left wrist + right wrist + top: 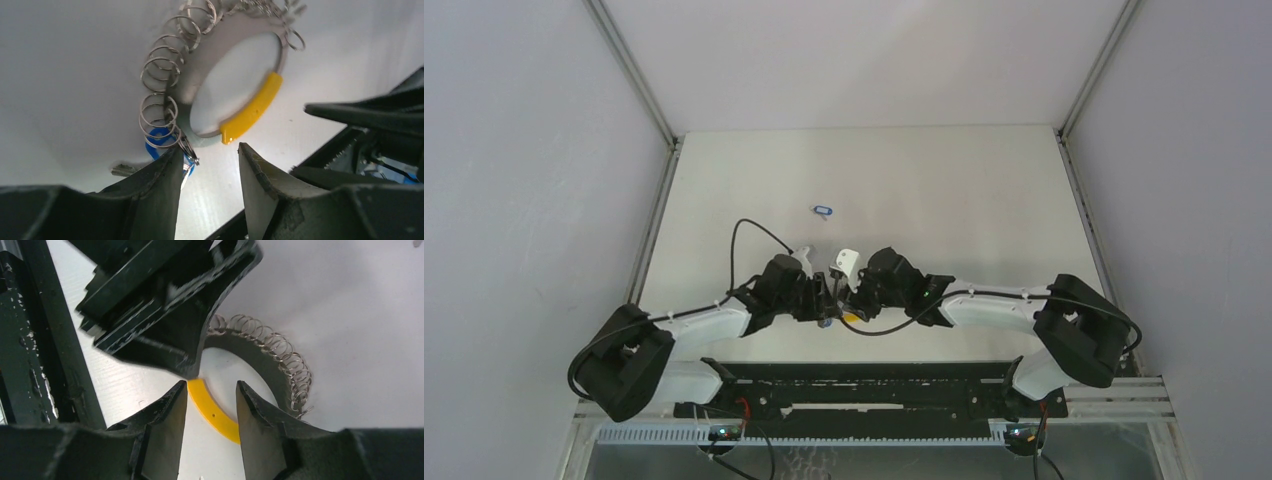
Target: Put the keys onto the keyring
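Observation:
The keyring [235,30] lies on the white table: a silver arc strung with several small split rings and a yellow section [252,107]. One blue-headed key [159,139] lies at the end of the ring row, partly under my left finger, its blade [125,170] pointing left. My left gripper [209,150] is open and empty just short of the yellow end. My right gripper [211,385] is open, its fingers either side of the yellow section [214,412], not closed on it. A second blue key [822,210] lies alone farther back.
Both grippers [836,302] meet tip to tip near the table's front edge. The left gripper's black finger [165,315] fills the upper left of the right wrist view. The black base rail [854,385] runs along the front.

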